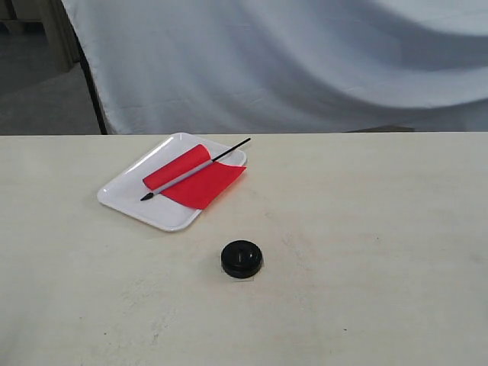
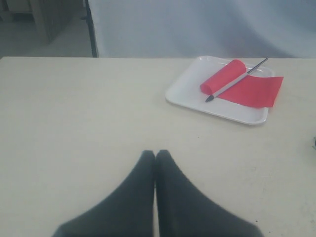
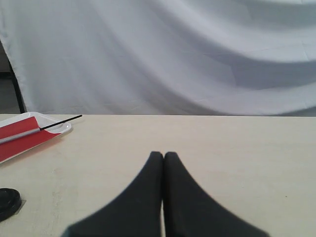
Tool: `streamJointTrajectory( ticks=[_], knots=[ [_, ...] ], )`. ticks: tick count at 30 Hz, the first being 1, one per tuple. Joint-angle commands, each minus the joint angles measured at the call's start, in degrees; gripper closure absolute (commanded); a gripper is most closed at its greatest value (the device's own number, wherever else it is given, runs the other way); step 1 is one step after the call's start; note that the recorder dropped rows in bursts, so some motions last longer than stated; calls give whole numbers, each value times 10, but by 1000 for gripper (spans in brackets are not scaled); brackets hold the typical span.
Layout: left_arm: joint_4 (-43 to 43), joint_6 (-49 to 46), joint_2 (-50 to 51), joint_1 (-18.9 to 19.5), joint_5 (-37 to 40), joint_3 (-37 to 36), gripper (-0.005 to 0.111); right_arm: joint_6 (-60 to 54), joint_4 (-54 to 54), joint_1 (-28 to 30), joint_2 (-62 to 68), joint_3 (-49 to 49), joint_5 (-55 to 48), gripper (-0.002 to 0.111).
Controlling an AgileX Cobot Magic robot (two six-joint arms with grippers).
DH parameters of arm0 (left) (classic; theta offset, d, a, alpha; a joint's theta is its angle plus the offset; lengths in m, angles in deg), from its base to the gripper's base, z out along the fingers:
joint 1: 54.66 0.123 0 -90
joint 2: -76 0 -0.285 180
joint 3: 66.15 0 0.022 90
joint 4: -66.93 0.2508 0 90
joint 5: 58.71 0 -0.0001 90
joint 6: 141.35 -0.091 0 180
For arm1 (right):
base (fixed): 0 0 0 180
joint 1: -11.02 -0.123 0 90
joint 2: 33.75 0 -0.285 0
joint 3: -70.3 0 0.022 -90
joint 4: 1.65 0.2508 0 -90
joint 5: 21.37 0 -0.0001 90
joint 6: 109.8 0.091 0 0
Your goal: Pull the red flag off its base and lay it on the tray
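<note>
Tray (image 1: pixel 126 191) holds red flag (image 1: pixel 200 183), pole overhanging far rim. The base (image 3: pixel 7 202) is partly cropped in right wrist view. Both left gripper (image 2: pixel 155 154) and right gripper (image 3: pixel 163 155) pressed together.

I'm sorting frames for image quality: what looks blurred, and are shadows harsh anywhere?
Exterior view: even, soft light; the red flag and the base look sharp, with only faint shadows. Left wrist view: the left gripper is blurred close to the lens, the tray clearer. Right wrist view: the right gripper is equally blurred.
</note>
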Motion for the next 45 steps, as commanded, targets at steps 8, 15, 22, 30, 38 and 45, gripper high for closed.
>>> streamJointTrajectory(
  ticks=[8, 15, 22, 30, 38, 45],
  knots=[
    [0, -1, -1, -3, -3, -1, 107, -5, -7, 0, -3, 1, -3, 109],
    [0, -1, -1, -3, -3, -1, 107, -4, -7, 0, -3, 1, -3, 109],
    [0, -1, -1, -3, -3, -1, 107, -4, -7, 0, -3, 1, -3, 109],
    [0, -1, -1, -3, -3, -1, 107, -4, -7, 0, -3, 1, -3, 109],
    [0, -1, -1, -3, -3, -1, 107, -4, -7, 0, -3, 1, -3, 109],
    [0, -1, -1, -3, -3, -1, 107, 6, -7, 0, -3, 1, -3, 109]
  ],
)
